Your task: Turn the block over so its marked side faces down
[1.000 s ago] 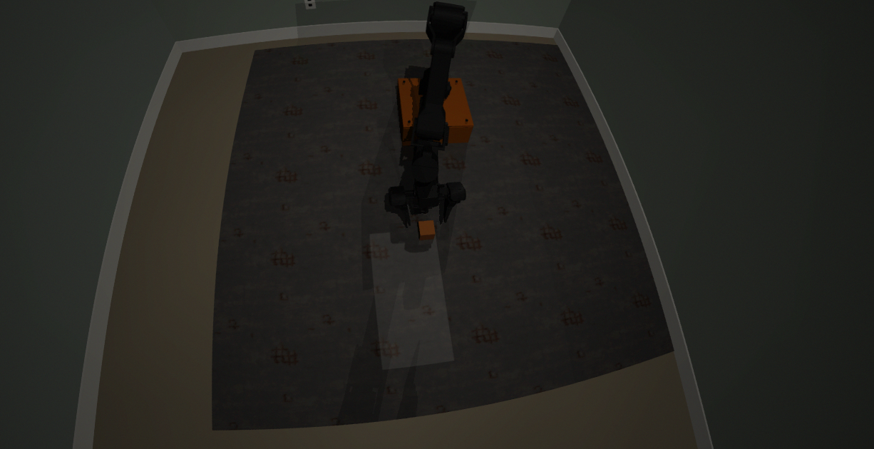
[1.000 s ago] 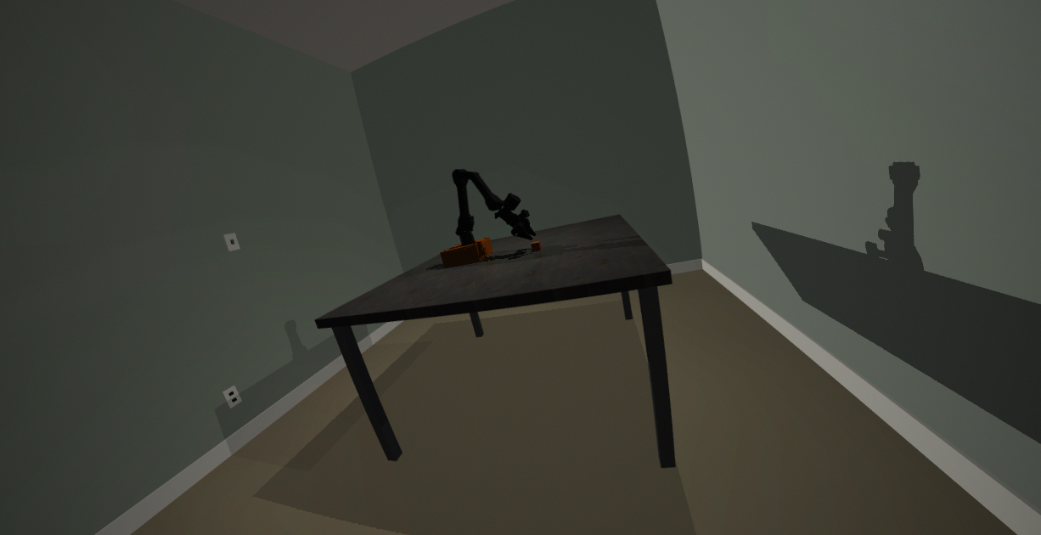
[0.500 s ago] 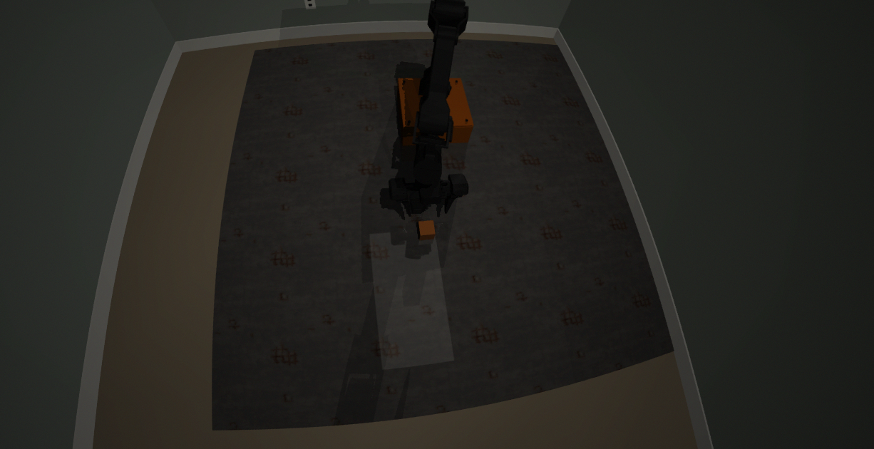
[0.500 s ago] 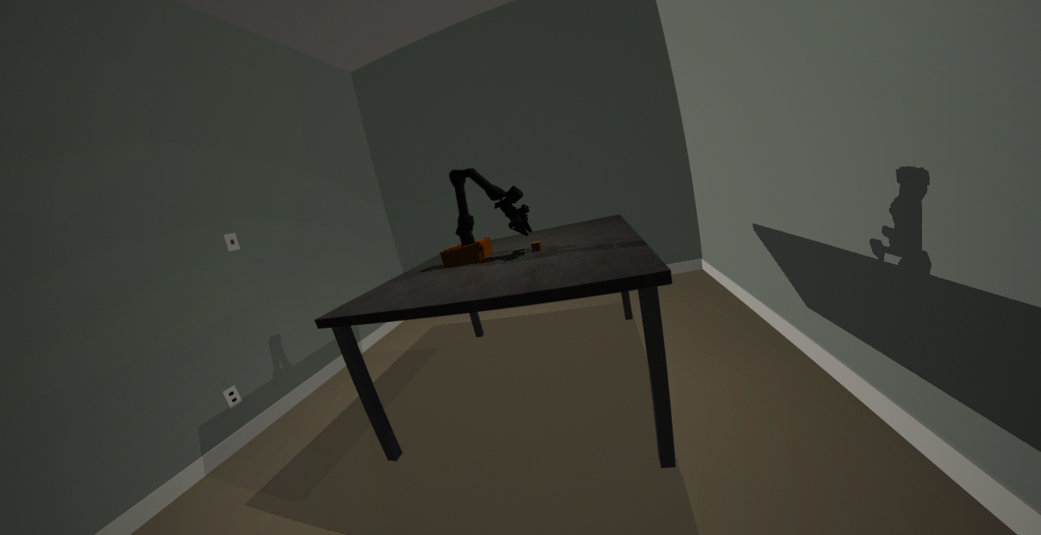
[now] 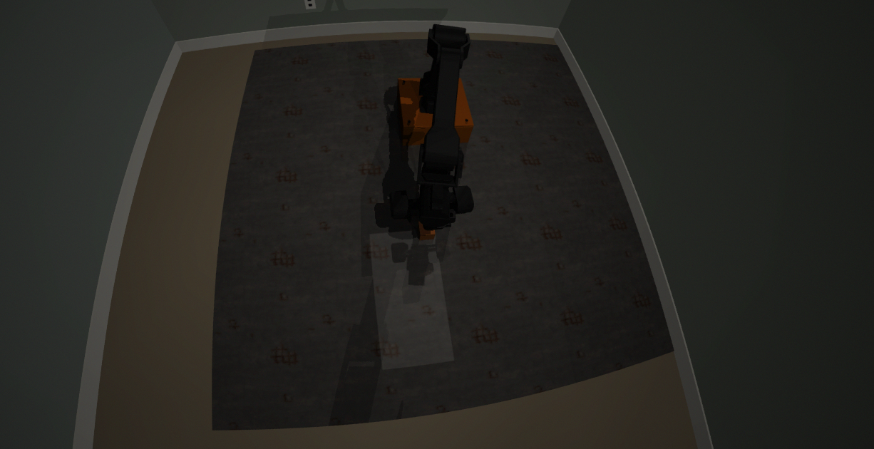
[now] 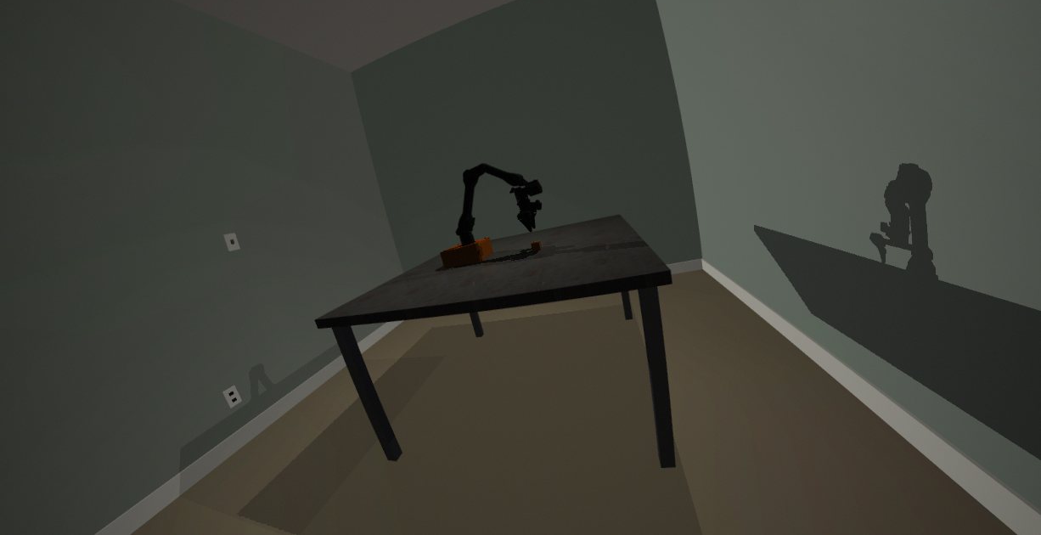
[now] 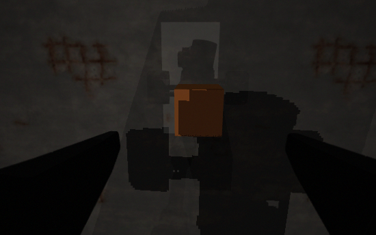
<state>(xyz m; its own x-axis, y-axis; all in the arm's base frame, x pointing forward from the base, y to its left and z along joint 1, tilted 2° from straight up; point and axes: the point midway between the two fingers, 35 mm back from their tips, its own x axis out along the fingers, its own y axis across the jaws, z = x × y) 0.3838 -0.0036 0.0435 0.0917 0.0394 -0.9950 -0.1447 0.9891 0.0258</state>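
A small orange block (image 5: 426, 235) (image 6: 535, 245) (image 7: 199, 117) rests on the dark table (image 5: 520, 262) (image 6: 451, 290). In the wrist view its top face is plain orange, mostly in shadow; no mark shows on the faces in sight. My gripper (image 7: 202, 140) (image 6: 531, 229) is open and empty, pointing down above the block. In the wrist view the block lies between the two fingers' lines, slightly beyond the tips, and touches neither. In the top view the arm's wrist hides part of the block and the fingertips.
The arm's orange base (image 5: 463, 115) (image 6: 455, 256) stands on the table behind the block. A lighter rectangular patch (image 5: 421, 336) lies on the table beyond the block in the top view. Arm shadows cross the table around the block.
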